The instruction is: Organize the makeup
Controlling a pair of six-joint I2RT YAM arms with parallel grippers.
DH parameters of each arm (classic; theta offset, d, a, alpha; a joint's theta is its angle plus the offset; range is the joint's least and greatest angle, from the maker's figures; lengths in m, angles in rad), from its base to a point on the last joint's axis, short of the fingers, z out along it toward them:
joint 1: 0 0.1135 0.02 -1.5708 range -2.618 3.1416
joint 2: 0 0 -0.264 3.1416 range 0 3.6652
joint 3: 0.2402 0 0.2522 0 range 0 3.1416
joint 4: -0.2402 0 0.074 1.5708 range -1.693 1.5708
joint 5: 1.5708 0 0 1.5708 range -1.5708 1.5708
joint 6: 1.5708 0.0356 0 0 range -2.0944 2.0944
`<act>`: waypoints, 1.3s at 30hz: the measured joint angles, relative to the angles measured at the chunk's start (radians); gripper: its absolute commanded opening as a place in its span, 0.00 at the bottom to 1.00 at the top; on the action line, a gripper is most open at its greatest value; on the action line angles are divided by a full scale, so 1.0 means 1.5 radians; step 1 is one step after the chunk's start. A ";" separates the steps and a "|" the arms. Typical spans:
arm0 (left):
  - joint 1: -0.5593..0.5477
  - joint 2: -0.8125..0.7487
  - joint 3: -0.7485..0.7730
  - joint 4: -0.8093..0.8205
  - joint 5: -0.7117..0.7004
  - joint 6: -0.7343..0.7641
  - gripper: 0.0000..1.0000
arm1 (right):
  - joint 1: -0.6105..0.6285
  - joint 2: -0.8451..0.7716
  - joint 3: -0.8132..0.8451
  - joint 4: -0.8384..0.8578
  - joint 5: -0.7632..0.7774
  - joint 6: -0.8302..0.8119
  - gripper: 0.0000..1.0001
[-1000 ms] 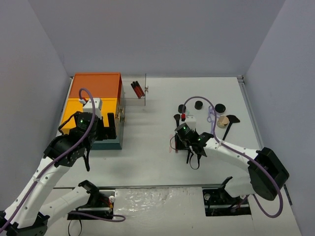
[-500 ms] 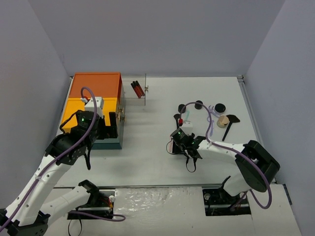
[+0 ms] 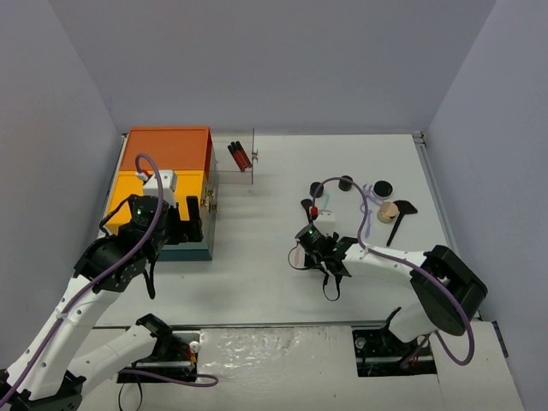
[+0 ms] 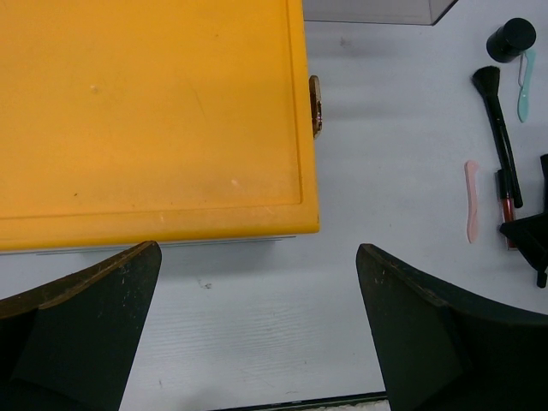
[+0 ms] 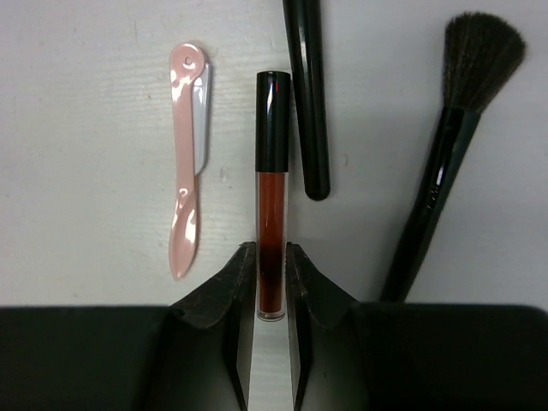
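Observation:
My right gripper point(image 5: 271, 257) is shut on the lower end of a red lip gloss tube point(image 5: 272, 205) that lies on the table. A pink stick point(image 5: 188, 154) lies left of the tube, and a black handle point(image 5: 306, 94) and a black brush point(image 5: 454, 128) lie right of it. In the top view the right gripper point(image 3: 310, 248) is at mid-table. Black jars point(image 3: 345, 182), a beige puff point(image 3: 388, 211) and a lilac loop point(image 3: 368, 201) lie behind it. My left gripper point(image 4: 257, 325) is open and empty over bare table by the box.
The big orange-topped teal box point(image 3: 167, 167) stands at the back left, and its yellow part fills the upper left of the left wrist view. Two red sticks point(image 3: 240, 156) lie in the box's clear, pulled-out drawer. Grey walls close in the table on three sides.
My right gripper has moved left and toward the near edge, down onto the red tube. The left arm has shifted only slightly.

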 measured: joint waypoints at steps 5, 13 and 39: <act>0.000 0.013 0.000 0.002 0.001 0.001 0.97 | 0.008 -0.065 0.035 -0.081 0.001 -0.022 0.00; 0.000 0.022 0.002 0.002 0.000 0.006 0.97 | 0.009 -0.106 0.305 -0.134 -0.004 -0.119 0.00; 0.000 0.026 0.081 -0.053 -0.031 0.009 0.97 | -0.039 0.437 0.983 -0.139 -0.144 -0.224 0.67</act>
